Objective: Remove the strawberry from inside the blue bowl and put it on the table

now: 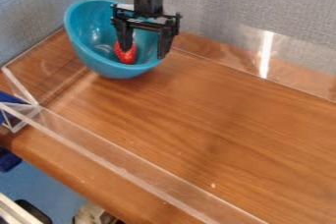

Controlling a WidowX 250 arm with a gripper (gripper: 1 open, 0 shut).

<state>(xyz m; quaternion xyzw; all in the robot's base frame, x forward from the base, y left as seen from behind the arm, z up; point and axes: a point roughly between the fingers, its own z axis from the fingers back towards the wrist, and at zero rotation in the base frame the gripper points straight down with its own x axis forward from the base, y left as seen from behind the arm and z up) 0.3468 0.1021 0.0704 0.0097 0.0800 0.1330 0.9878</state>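
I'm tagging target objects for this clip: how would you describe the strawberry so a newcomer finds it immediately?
Start at the far left corner of the glossy brown wood-grain tabletop, where a round turquoise-blue plastic bowl sits tilted against the grey wall. Inside it, at the tip of the black gripper's left finger, lies the small red toy strawberry. It is the only red thing there.

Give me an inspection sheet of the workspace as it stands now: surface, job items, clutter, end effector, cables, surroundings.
Surface: brown wood-grain table, glossy, edged by low clear walls.
Job's things: blue bowl at the far left corner, tilted toward the camera; strawberry inside it, not yet on the table.
Clutter: nothing seen on the tabletop.
End effector: end effector points down into the bowl, jaws open, left finger right over the strawberry, right finger off by the bowl's rim; contact cannot be told.
Cables: a black cable loops off the top of the gripper's mount.
Surroundings: grey wall behind; blue object outside the left wall, unclear.
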